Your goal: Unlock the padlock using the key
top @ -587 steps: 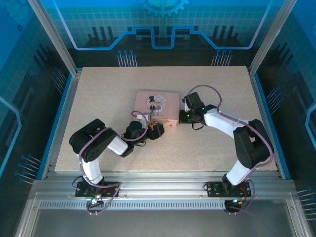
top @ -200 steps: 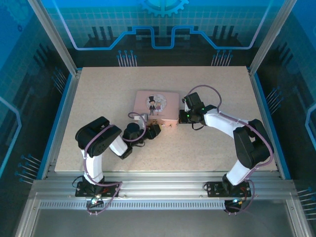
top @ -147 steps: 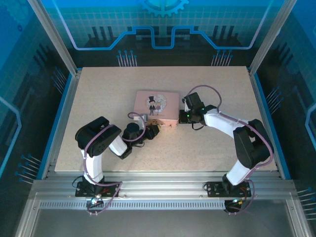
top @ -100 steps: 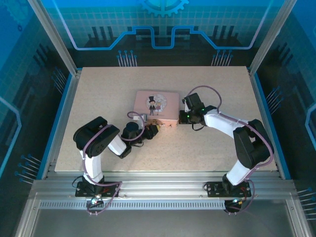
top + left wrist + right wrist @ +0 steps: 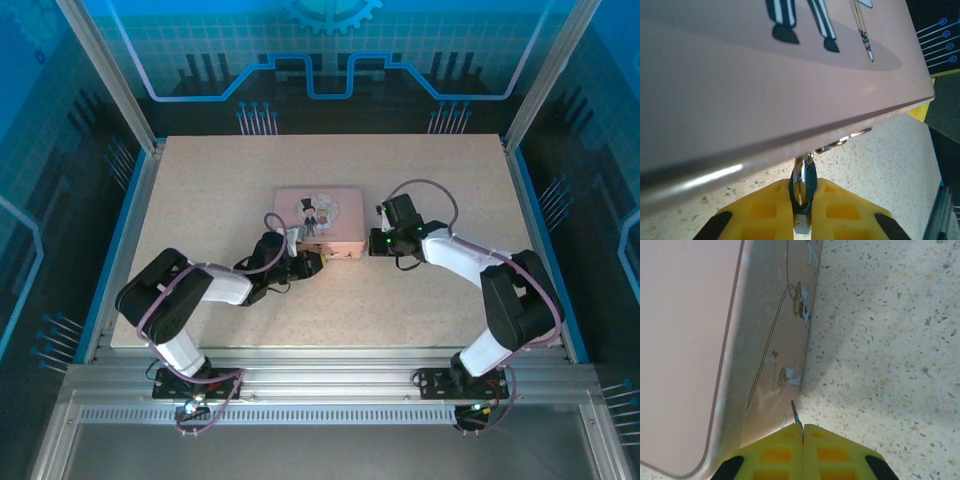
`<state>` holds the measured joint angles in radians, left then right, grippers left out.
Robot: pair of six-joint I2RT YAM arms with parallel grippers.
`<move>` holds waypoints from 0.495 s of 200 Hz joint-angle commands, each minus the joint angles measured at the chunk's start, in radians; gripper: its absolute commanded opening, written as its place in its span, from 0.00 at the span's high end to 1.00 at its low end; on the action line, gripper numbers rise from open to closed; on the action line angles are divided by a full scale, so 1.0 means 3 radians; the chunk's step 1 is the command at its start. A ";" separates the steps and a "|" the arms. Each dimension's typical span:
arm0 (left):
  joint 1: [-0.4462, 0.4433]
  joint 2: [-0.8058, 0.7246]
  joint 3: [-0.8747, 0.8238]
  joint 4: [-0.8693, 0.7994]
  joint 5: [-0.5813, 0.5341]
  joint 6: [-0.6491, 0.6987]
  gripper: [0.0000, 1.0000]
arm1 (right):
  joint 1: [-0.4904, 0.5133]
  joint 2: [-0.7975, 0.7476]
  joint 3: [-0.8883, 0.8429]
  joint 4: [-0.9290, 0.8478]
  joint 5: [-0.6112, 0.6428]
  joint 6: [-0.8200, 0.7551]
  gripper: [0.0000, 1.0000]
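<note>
Because the padlock [image 5: 802,181] is so tiny, the left gripper [image 5: 802,202] has its yellow fingers pressed together on it, so it cannot wiggle. The padlock sits right between the fingertips. Its shiny loop pokes out in front of them and goes up to the bottom edge of the pink tin [image 5: 765,90], where it seems to be hooked on. The tin is just ahead of this hand.

The right gripper [image 5: 803,436] has its fingers shut tight too, pinching the key [image 5: 795,416]. Just the thin tip of the key sticks out past the fingertips, a bit to their left, so it can go into a keyhole. The side of the tin is close on that hand's left. The speckled table [image 5: 880,340] is below it and to its right.

I think the key is not in the padlock yet. The two hands are apart, one on each side of the tin's near corner, so the key hand has to come over.
</note>
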<state>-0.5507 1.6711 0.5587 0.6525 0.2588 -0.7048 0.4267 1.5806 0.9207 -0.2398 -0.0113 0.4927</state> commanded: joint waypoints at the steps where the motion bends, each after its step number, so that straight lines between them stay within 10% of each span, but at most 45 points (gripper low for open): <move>1: 0.0015 -0.0149 0.0247 -0.0513 0.0167 0.0074 1.00 | -0.0064 -0.0179 -0.0109 0.0050 -0.0050 -0.0014 1.00; 99: 0.0015 -0.0217 0.0731 -0.1409 0.0208 -0.0243 1.00 | -0.0135 -0.0884 -0.0522 -0.0103 -0.0045 -0.0103 1.00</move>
<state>-0.5507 1.6329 0.7353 0.2977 0.2951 -0.7410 0.3996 1.3773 0.7963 -0.2474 -0.0078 0.4770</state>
